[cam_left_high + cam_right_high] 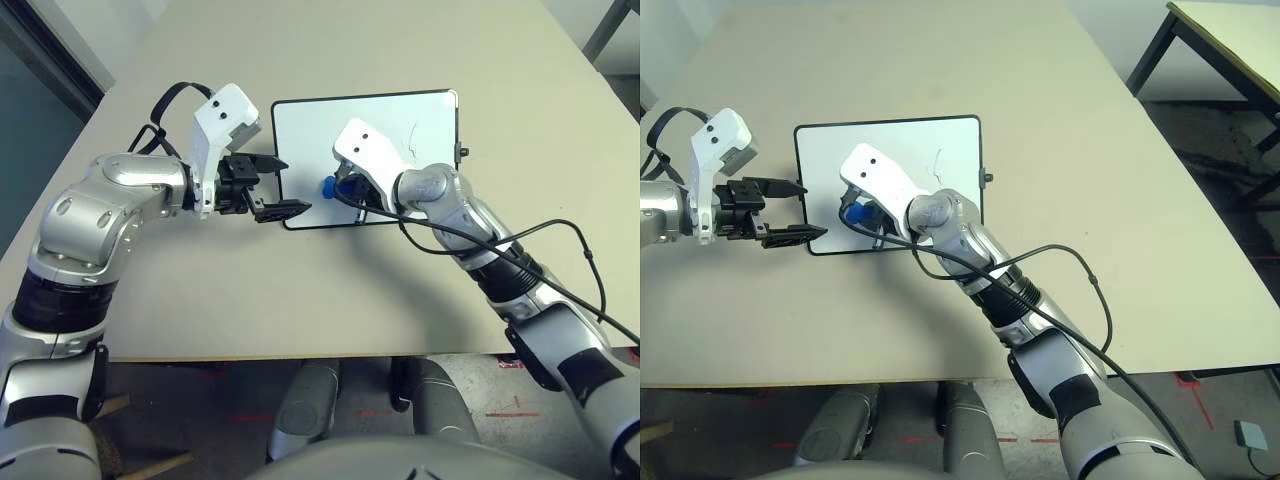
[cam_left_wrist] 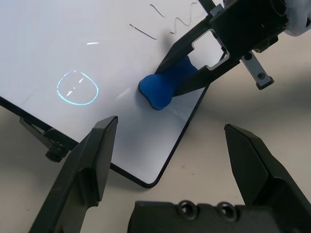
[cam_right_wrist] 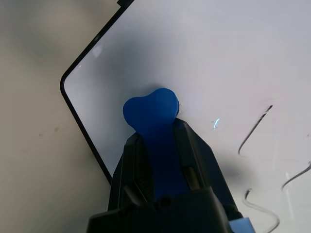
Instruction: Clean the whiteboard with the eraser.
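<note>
The whiteboard (image 1: 390, 130) lies flat on the beige table (image 1: 330, 290), with thin scribbles toward its right side. The right gripper (image 3: 163, 145) is clamped on the blue eraser (image 3: 150, 114), pressing its tip on the board near the near-left corner. The left gripper (image 1: 270, 185) hovers spread apart at the board's left edge.

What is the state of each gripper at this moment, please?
Left gripper: open, holding nothing, at the whiteboard's corner.
Right gripper: closed on the blue eraser, over the whiteboard.
</note>
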Robot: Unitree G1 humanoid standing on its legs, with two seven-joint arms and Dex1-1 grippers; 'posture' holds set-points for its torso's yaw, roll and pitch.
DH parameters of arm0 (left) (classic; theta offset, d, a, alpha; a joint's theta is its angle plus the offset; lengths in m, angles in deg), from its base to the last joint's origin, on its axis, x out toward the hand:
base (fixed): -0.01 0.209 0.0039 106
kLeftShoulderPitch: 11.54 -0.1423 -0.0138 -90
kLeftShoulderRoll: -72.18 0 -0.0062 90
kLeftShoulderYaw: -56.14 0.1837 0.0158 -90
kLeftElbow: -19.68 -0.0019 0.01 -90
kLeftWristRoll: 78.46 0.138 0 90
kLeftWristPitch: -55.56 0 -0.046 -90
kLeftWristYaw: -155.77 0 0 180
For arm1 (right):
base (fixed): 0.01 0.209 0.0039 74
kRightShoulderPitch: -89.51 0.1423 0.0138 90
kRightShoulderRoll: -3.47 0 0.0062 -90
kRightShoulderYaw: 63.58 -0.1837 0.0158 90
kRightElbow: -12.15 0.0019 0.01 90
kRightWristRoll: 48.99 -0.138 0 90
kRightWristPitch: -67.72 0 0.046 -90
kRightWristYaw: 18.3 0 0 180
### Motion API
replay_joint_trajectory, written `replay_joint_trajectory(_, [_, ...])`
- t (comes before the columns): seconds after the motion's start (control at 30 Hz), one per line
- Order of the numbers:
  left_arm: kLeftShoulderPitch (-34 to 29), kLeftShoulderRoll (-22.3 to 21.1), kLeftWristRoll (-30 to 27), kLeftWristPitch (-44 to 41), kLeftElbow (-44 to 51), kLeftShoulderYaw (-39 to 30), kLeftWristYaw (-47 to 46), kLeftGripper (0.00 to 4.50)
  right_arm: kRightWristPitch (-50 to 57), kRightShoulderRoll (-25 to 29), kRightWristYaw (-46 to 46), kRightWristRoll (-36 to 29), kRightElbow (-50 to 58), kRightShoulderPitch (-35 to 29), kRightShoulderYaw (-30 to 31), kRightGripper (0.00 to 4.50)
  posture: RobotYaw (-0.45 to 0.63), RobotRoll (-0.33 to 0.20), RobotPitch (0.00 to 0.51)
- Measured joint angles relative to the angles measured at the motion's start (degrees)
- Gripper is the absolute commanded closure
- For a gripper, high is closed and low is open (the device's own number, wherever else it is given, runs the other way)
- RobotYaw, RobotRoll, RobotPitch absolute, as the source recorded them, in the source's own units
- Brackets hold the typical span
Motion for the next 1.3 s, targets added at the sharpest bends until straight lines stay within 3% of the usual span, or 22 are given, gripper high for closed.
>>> replay_joint_trajectory(0.23, [-0.7, -0.06, -0.89, -0.22, 0.11, -0.02, -0.15, 0.0, -0.53, 1.2, 1.7, 0.05, -5.0, 6.64, -3.57, 3.67, 0.21, 0.0, 0.164])
replay_joint_trajectory(0.5, [-0.81, -0.06, -1.23, -0.39, 0.42, -0.01, -0.42, 0.0, 0.72, 0.41, 1.79, 0.06, -1.25, 3.59, -3.83, 3.67, 0.21, 0.0, 0.17])
replay_joint_trajectory(0.77, [-0.91, -0.1, -1.55, -0.95, 0.93, -0.01, -0.36, 0.0, 0.79, -0.57, -0.82, 0.06, 2.19, -1.42, 0.46, 3.67, 0.21, 0.0, 0.18])
replay_joint_trajectory(1.03, [-1.06, -0.33, -2.1, -1.24, 1.42, -0.01, -0.32, 0.0, -0.21, -2.1, -1.26, 0.13, 0.11, -1.36, 2.12, 3.67, 0.22, 0.0, 0.186])
replay_joint_trajectory(1.3, [-1.23, -0.48, -2.71, -1.62, 1.77, -0.01, -0.36, 0.0, -1.02, -2.62, -1.03, 0.05, -4.67, 3.31, 1.78, 3.68, 0.21, 0.0, 0.189])
